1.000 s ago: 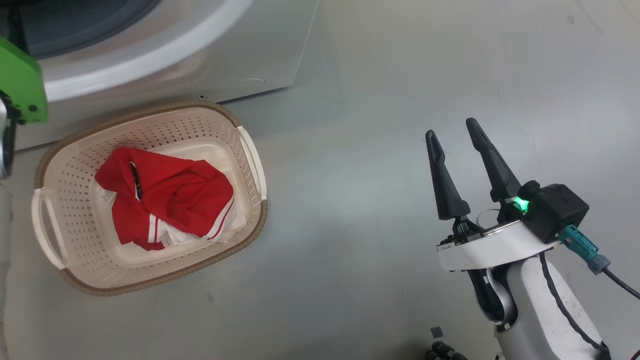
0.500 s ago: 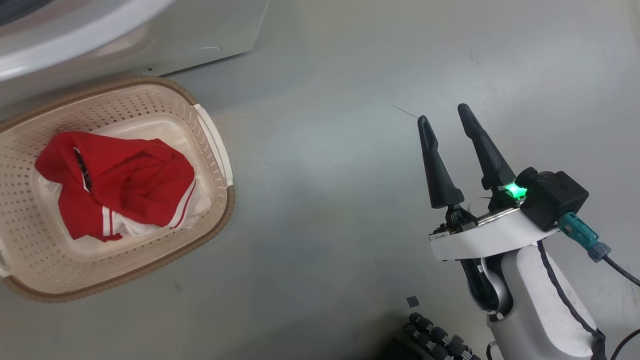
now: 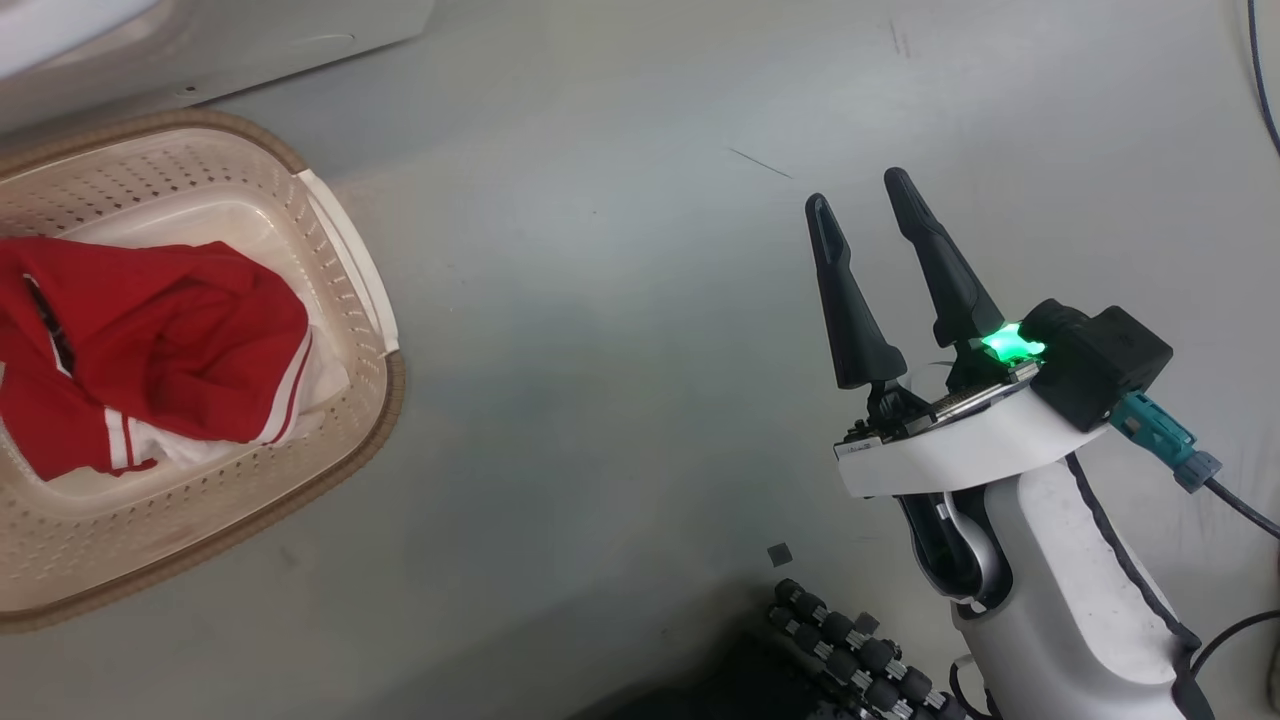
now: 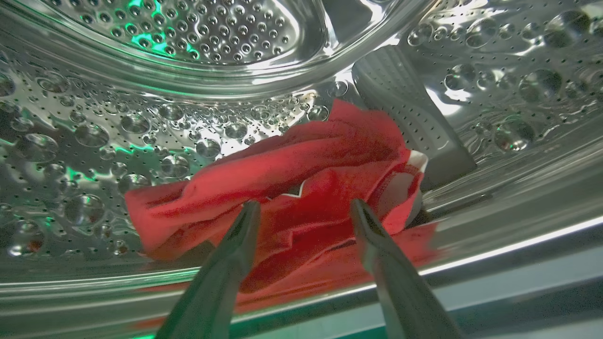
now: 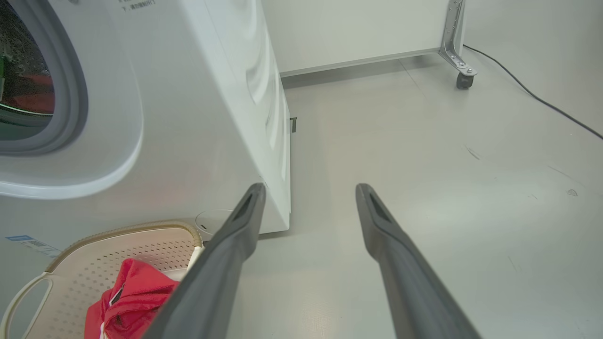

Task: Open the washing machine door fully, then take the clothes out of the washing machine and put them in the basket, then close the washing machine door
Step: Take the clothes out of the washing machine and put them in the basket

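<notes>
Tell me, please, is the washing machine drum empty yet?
Not empty: a red garment lies in the steel drum.

The basket is cropped leftward; the clothes look clear.

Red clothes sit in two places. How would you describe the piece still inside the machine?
Start at the white washing machine and look into its perforated steel drum. There lies a crumpled red garment with white trim, just beyond the open fingers of the left gripper. Another red garment lies in the cream basket instead.
</notes>
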{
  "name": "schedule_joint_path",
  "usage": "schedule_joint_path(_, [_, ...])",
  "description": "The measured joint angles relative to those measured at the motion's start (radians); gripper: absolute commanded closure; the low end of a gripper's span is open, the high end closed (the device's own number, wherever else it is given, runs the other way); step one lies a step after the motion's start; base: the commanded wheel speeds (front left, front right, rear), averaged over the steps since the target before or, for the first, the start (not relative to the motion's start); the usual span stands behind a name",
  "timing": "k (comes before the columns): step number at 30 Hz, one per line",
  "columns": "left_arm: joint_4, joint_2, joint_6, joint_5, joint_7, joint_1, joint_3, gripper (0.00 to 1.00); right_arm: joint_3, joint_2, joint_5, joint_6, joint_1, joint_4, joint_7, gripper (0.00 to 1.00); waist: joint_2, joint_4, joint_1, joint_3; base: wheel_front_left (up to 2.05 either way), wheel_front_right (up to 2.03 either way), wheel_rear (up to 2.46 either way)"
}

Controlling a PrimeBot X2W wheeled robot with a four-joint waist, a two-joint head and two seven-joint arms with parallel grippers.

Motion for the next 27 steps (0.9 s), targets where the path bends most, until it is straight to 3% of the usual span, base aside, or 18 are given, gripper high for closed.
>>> schedule_joint_path(9, [0.024,0.016,0.003,0.009,0.112,-0.038,0.014,0.0,0.008,0.002,0.029,-0.007,-0.016,0.001,0.0,0.0,0.0,-0.036,-0.0001,0.049,0.0,0.0,0.0])
schedule_joint_path(10, [0.025,0.017,0.007,0.014,0.117,-0.042,0.015,0.08,0.01,0.002,0.029,-0.007,-0.02,0.002,0.0,0.0,0.0,-0.038,-0.0001,0.051,0.0,0.0,0.0])
schedule_joint_path(11, [0.026,0.017,0.012,0.018,0.124,-0.047,0.016,0.38,0.012,0.002,0.03,-0.007,-0.026,0.004,0.0,0.0,0.0,-0.039,-0.0001,0.053,0.0,0.0,0.0])
schedule_joint_path(12, [0.025,0.017,0.012,0.021,0.13,-0.05,0.015,0.6,0.012,0.002,0.03,-0.007,-0.031,0.004,0.0,0.0,0.0,-0.04,-0.0001,0.054,0.0,0.0,0.0])
schedule_joint_path(13, [0.025,0.018,0.013,0.025,0.137,-0.051,0.015,1.0,0.012,0.002,0.03,-0.007,-0.035,0.004,0.0,0.0,0.0,-0.041,-0.0001,0.055,0.0,0.0,0.0])
schedule_joint_path(27, [-0.035,-0.007,0.025,0.043,0.11,-0.061,-0.016,1.0,-0.015,0.003,0.018,-0.017,-0.056,0.012,0.0,0.0,0.0,-0.018,-0.0001,0.056,0.0,0.0,0.0])
